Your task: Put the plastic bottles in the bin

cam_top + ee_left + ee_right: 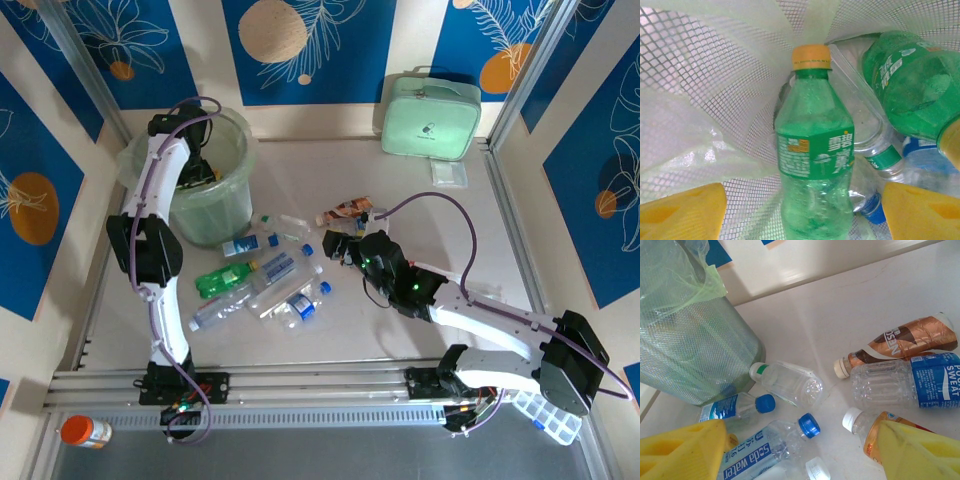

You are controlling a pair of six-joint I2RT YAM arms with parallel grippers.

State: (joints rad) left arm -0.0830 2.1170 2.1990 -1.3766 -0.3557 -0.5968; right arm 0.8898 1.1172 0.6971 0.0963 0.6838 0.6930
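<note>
Left tool [800, 200] stood open inside the bin [700, 75], green bottle [812, 150] loose between its jaws, long axis along the tool, cap away; right tool [800, 432], open too, hung nearer the plastic bottles [265, 275] lying on the surface [400, 170].

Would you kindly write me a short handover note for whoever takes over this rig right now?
Left gripper: open, inside the bin, with a green bottle loose between its fingers, not gripped.
Right gripper: open and empty, over the bottles on the table.
Done: several bottles, green and clear, lie in the bin.
To do: the cluster between the arms, including a brown-labelled one near the right gripper.
</note>
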